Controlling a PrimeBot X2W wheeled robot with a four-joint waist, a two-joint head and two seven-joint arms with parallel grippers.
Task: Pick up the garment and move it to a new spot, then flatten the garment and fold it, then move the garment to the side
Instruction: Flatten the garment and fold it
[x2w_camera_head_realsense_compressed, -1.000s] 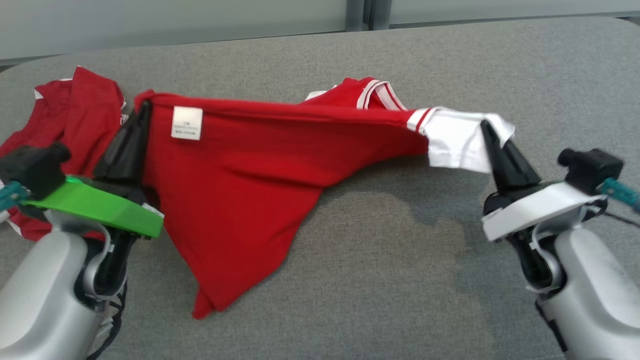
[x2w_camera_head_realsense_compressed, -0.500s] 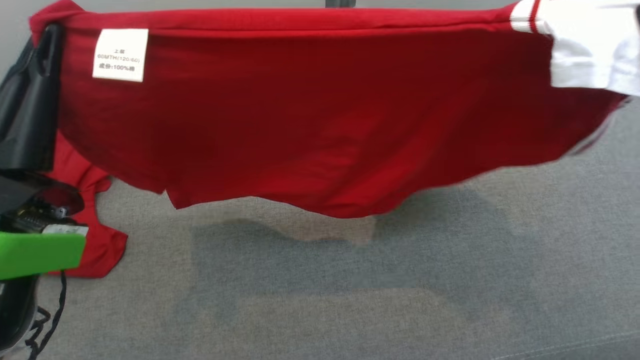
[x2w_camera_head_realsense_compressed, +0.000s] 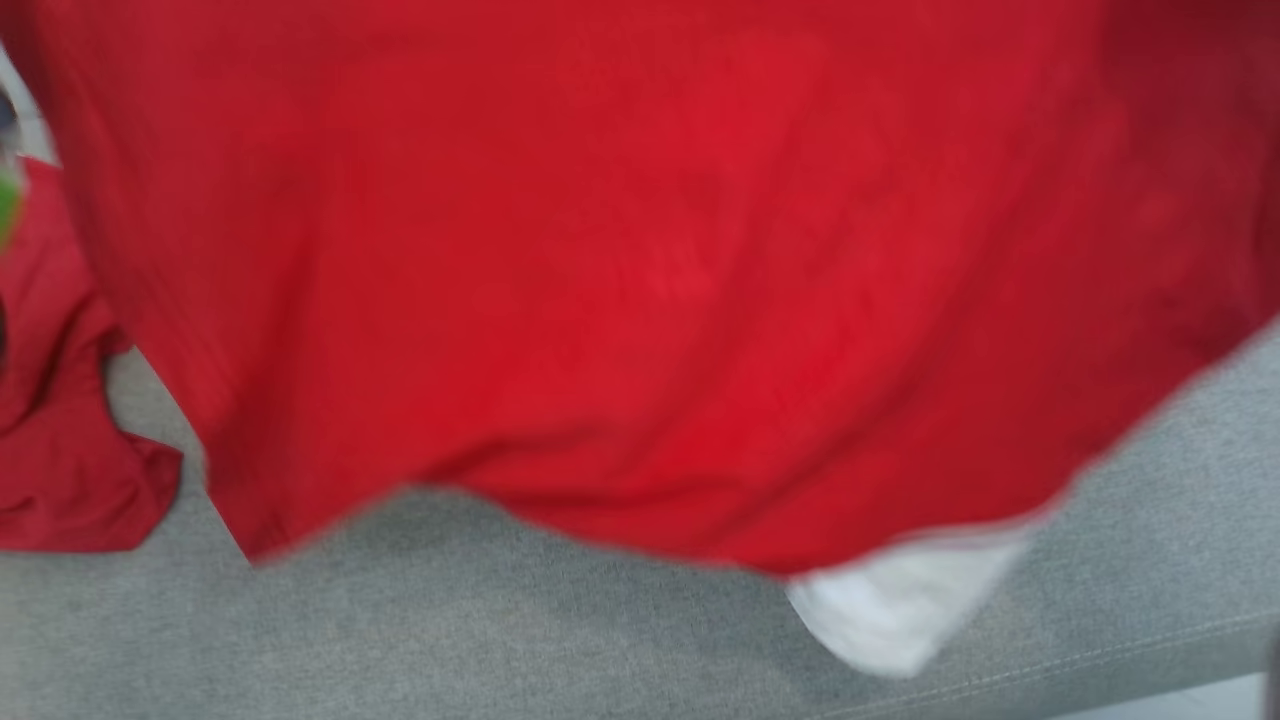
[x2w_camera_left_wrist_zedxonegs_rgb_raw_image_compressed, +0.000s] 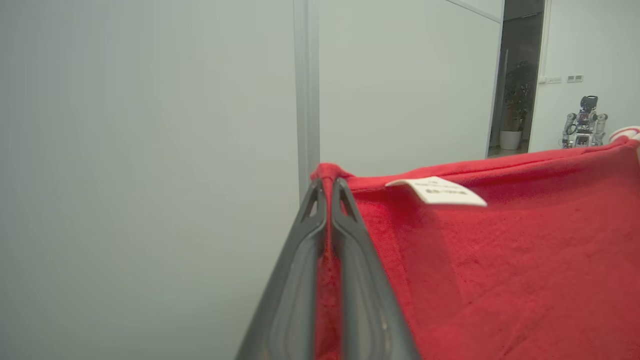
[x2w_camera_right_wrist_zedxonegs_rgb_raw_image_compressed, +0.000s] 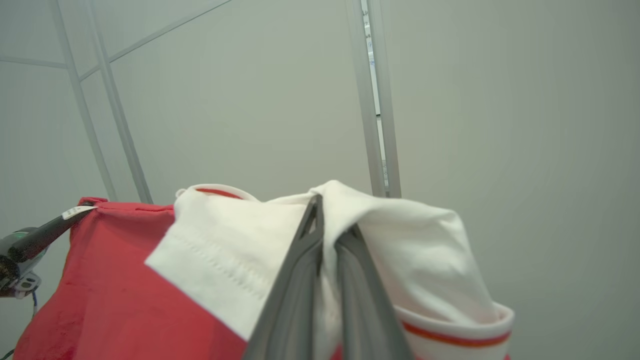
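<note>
While both arms hold it up, the big red cotton garment hangs like a curtain in the head view, and it looks blurry. A second ago it sagged low between the two grippers, and its bottom tip lay on the grey fabric surface. Half a second ago it was lifted, and now it covers even more of that view. Its bottom edge hangs free above the grey surface.

The left gripper has its two dark fingers pressed together on one top corner of the garment. Red cloth shows in the thin slit between them. A little white label sits on the top hem, just to the right of the fingertips in the left wrist view. From there the hem runs away to the right, pulled straight.

The right gripper pinches the white sleeve at the other end. The white cloth folds over its fingertips and drops down on both sides of them. A white cuff with a red stripe hangs lower, to the right of the fingers.

In the head view a white piece of cloth now peeks out under the red bottom edge. A second ago the white sleeve was up at the right gripper's tips.

Another crumpled red cloth lies on the grey surface, below the left gripper's corner of the garment. It lay there before too.
</note>
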